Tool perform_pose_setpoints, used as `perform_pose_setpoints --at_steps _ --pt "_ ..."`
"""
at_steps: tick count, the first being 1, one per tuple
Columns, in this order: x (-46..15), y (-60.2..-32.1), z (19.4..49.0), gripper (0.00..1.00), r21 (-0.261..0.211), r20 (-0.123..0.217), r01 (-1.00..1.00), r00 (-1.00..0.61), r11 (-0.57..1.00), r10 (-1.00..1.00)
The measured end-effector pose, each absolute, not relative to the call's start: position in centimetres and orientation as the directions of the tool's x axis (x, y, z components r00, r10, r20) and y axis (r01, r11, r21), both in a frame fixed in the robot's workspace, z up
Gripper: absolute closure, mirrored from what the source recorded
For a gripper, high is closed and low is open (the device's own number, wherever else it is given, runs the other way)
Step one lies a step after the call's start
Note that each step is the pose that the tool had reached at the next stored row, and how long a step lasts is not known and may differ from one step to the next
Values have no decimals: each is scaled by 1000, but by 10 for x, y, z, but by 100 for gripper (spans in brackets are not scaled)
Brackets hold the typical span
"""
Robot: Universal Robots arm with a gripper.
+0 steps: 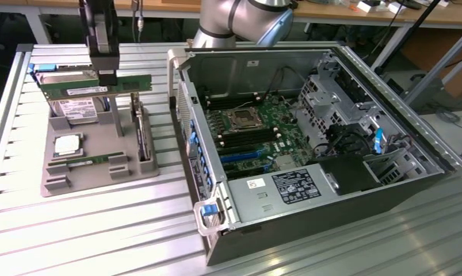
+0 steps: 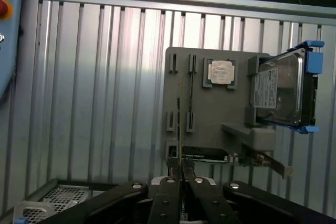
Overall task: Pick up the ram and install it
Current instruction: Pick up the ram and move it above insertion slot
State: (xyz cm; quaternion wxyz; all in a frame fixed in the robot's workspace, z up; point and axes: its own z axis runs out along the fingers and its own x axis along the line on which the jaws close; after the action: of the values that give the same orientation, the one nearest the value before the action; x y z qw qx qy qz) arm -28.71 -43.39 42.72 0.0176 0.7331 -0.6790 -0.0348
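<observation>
The ram, a long thin green stick, hangs level above the grey holder tray at the exterior view's left. My gripper is shut on its top edge near the middle. In the wrist view the ram appears edge-on as a thin line running out from between my gripper's closed fingers, over the tray. The open computer case with its motherboard lies at the exterior view's right, apart from the gripper.
The tray also carries a silver CPU chip, a hard drive, an upright expansion card and another green stick. The case wall stands just beside the tray. A ribbed metal table lies beneath everything.
</observation>
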Motion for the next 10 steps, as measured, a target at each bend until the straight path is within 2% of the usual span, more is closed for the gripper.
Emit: perform_pose_setpoints --at_steps 10 --pt "-272 -434 427 87 75 -29 -994 75 -77 -997"
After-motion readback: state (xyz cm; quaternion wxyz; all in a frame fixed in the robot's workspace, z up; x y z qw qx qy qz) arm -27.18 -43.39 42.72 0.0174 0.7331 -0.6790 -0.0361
